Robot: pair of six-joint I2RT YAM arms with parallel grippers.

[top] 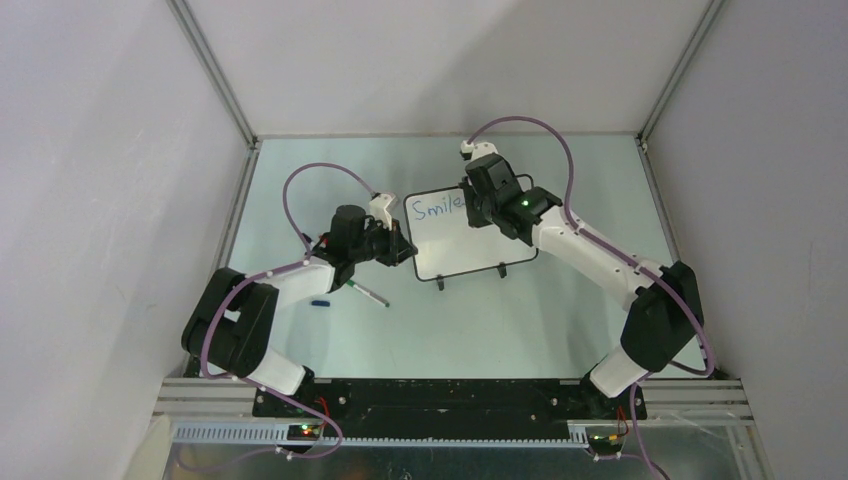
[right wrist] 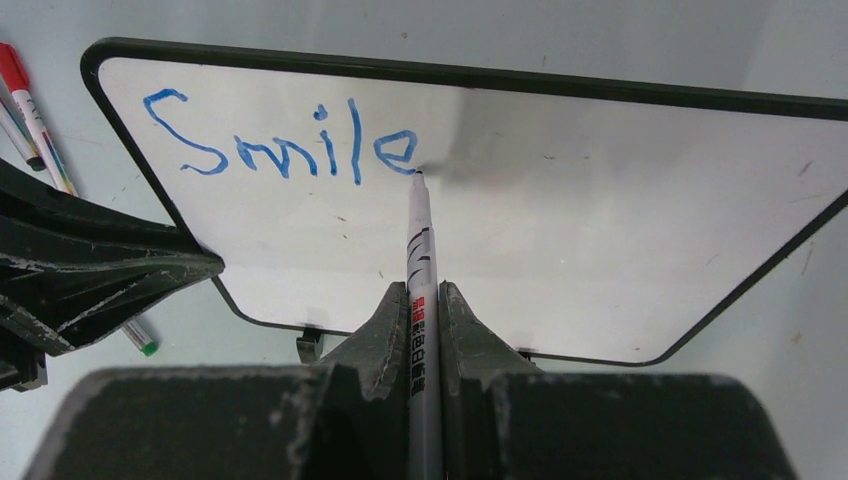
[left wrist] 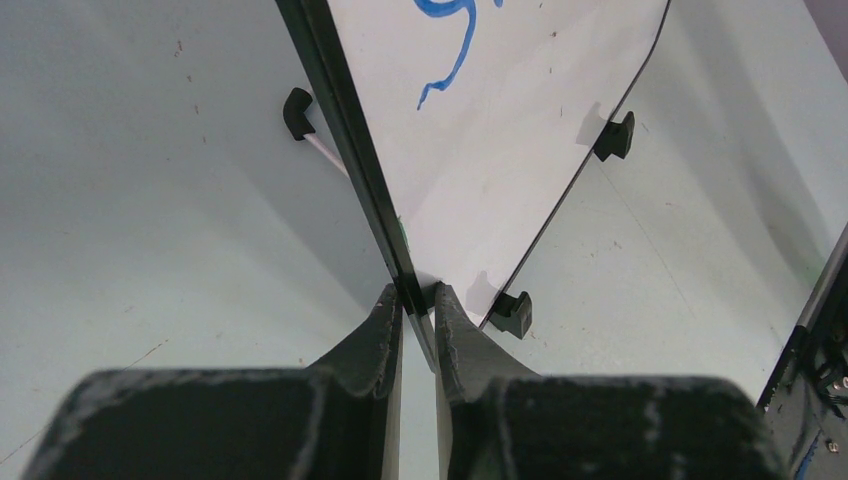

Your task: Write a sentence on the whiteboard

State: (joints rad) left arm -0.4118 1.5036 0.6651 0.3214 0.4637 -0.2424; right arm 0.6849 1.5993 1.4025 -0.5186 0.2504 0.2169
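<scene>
Right wrist, end effector (right wrist: 421, 292) clamping marker (right wrist: 418, 230), touching whiteboard (right wrist: 600, 200)

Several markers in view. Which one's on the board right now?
The marker in the right gripper, tip on the whiteboard just after "Smile". The red-capped marker and green-tipped marker lie on the table beside it.

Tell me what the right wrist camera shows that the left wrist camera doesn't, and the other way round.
Right wrist only: the sentence, reading "Smile", whole; the marker in the right gripper, tip at the final e; spare markers beside the whiteboard. Left wrist only: the pinch of the left gripper on the frame, close up. Both: the whiteboard, blue ink, black feet.
</scene>
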